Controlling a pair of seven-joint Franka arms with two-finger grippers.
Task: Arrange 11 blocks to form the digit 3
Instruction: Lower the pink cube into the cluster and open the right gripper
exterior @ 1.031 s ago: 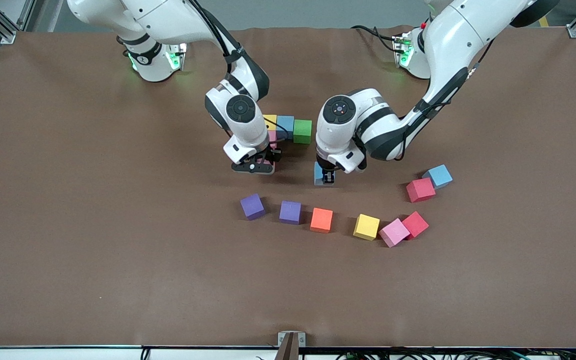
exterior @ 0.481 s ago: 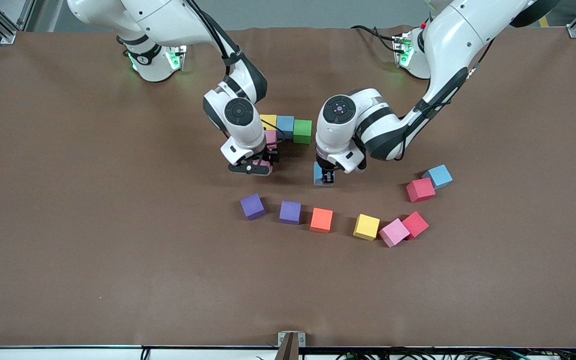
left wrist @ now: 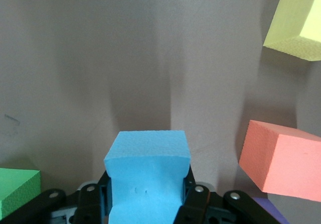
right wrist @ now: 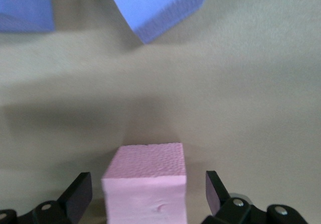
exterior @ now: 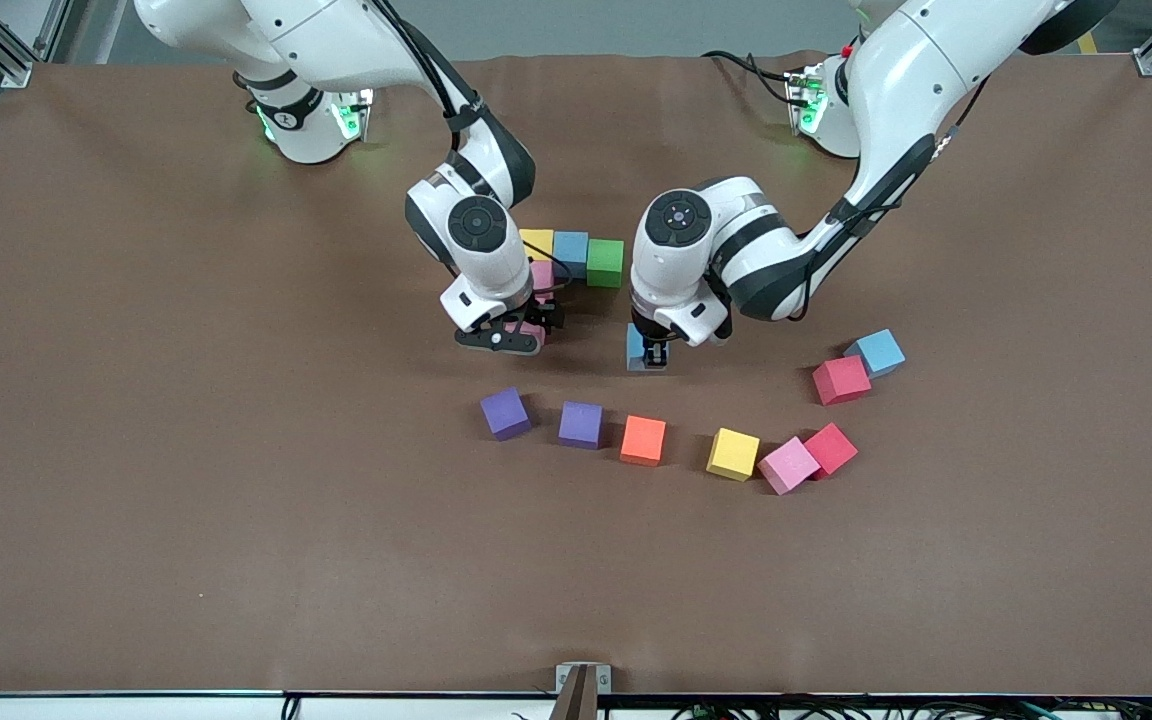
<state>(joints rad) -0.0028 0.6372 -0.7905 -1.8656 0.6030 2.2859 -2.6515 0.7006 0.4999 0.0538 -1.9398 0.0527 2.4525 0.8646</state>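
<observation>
My left gripper [exterior: 648, 357] is shut on a light blue block [exterior: 635, 345], low over the table; the left wrist view shows the gripper [left wrist: 146, 186] squeezing that block [left wrist: 148, 151]. My right gripper [exterior: 508, 335] is open around a pink block [exterior: 534, 329]; in the right wrist view the gripper [right wrist: 146, 186] has gaps on both sides of this block [right wrist: 145, 161]. The started digit 3 has a bar of yellow [exterior: 539, 242], light blue [exterior: 570, 247] and green [exterior: 605, 262] blocks, with a pink block [exterior: 543, 272] against the yellow one.
Loose blocks lie nearer the front camera: two purple [exterior: 505, 412] [exterior: 581, 424], orange [exterior: 643, 440], yellow [exterior: 733, 453], pink [exterior: 788, 464]. Two red cubes [exterior: 831, 447] [exterior: 841, 379] and a light blue block [exterior: 876, 352] lie toward the left arm's end.
My right gripper has shifted slightly toward the right arm's end over the pink block. My left gripper has barely moved with the light blue block.
</observation>
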